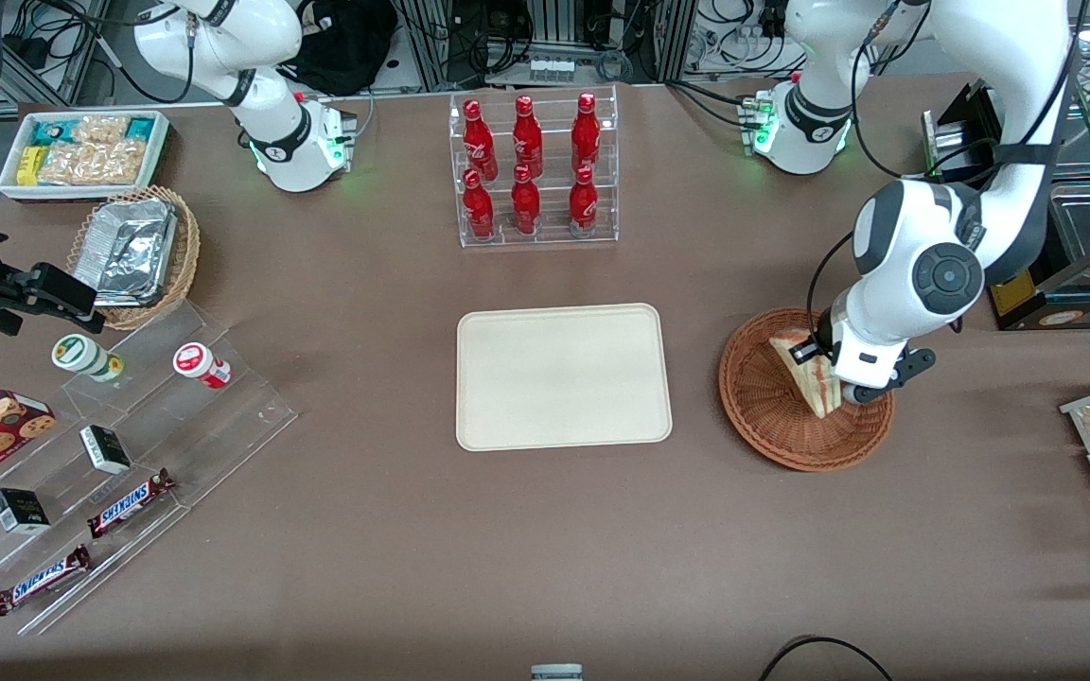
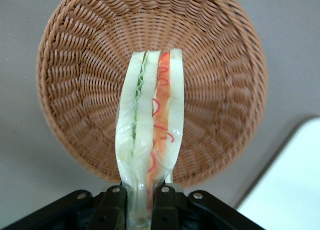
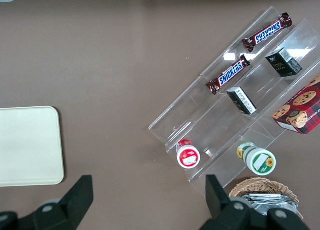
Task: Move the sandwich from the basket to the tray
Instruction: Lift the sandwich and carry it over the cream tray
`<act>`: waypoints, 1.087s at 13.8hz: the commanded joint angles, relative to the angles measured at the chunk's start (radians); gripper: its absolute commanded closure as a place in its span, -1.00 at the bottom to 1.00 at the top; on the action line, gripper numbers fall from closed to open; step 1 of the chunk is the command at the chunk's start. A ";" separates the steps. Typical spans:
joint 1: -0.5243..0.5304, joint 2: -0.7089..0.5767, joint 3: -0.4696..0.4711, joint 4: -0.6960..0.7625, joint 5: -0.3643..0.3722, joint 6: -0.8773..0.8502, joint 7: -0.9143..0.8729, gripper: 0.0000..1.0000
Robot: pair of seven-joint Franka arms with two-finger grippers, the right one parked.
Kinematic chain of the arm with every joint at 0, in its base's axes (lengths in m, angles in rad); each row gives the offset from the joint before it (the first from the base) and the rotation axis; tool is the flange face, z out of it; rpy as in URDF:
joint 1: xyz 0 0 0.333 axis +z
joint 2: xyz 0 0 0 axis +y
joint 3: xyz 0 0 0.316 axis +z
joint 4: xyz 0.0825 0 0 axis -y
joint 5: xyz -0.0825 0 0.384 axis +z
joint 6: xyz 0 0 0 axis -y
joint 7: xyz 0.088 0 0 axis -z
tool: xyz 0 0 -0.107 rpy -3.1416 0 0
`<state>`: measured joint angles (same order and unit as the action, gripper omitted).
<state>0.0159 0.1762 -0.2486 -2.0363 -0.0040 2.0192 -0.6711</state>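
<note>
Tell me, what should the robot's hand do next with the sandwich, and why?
Probably lift it a little higher, then carry it sideways to the tray. The hand is shut on the sandwich above the basket, and the tray is bare.

the front view looks steeply down from high up, facing both robots across the whole brown surface (image 1: 394, 567). the left wrist view sits close above the hand (image 2: 141, 202), looking down past the sandwich (image 2: 150, 130) into the basket (image 2: 75, 90). the right wrist view looks down from higher up and shares the tray (image 3: 30, 145) with the front view.
</note>
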 commanded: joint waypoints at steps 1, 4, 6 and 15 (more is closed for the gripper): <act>-0.005 0.028 -0.040 0.100 0.015 -0.106 0.041 0.76; -0.005 0.064 -0.121 0.142 0.048 -0.109 0.047 0.77; -0.005 0.107 -0.176 0.186 0.065 -0.123 0.035 0.77; -0.140 0.334 -0.302 0.404 0.136 -0.039 -0.146 0.88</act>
<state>-0.0785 0.4431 -0.5474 -1.7055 0.1035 1.9587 -0.7719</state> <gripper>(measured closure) 0.855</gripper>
